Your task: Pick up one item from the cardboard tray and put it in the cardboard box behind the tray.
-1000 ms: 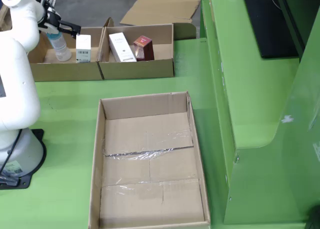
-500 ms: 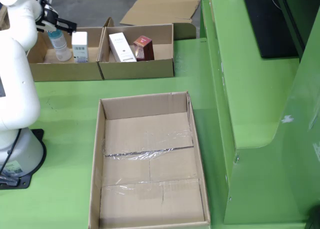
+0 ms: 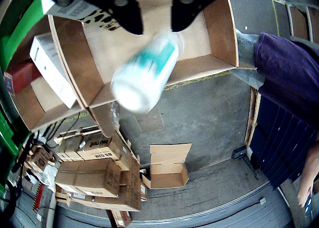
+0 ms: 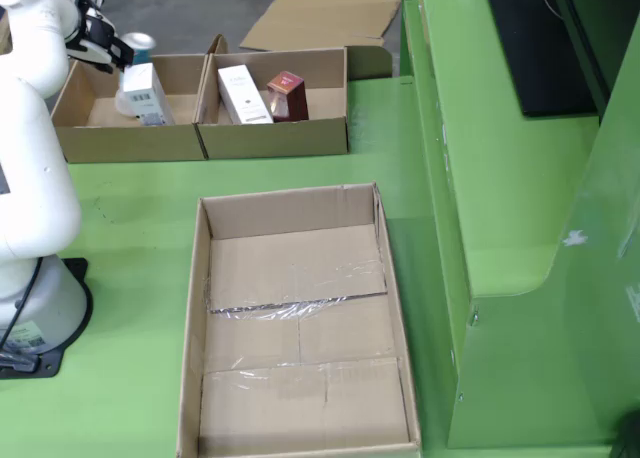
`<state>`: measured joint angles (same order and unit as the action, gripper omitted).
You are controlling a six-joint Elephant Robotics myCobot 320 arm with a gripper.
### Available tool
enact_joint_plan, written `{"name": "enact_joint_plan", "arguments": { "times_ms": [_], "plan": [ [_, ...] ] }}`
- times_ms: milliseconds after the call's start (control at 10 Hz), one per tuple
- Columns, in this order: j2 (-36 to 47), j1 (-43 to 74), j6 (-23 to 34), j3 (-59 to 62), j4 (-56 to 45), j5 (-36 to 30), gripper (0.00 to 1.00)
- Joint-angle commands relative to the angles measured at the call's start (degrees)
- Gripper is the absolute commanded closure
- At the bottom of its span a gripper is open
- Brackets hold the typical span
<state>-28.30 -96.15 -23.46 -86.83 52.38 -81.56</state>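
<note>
Matt brown cardboard tray (image 4: 275, 138), large cardboard box (image 4: 297, 318) with glossy clear tape strips, translucent plastic bottle (image 3: 144, 76) with teal label, glossy white plastic arm (image 4: 30, 158), smooth painted green desk (image 4: 130, 268), rough grey concrete floor (image 3: 199, 118)

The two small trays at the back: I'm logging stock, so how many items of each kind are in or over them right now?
White cartons: 2, one in the left tray, one in the right tray
Red box: 1
Bottle: 1, at the tool
Total: 4
</note>
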Motion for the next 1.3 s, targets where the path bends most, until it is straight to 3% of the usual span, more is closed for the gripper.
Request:
{"name": "enact_joint_plan", "arguments": {
  "times_ms": [0, 200, 500, 800, 1200],
  "plan": [
    [13.6, -1.3, -3.9, -4.2, -11.2, 2.1, 1.0],
    [21.3, -4.1, -6.5, -6.0, -17.7, 5.6, 1.0],
    [22.0, -4.3, -7.2, -5.3, -19.4, 5.8, 1.0],
    [22.5, -6.6, -8.1, 4.5, -30.7, 8.5, 1.0],
    [24.0, -7.7, -9.0, 7.8, -35.9, 10.1, 1.0]
  ]
}}
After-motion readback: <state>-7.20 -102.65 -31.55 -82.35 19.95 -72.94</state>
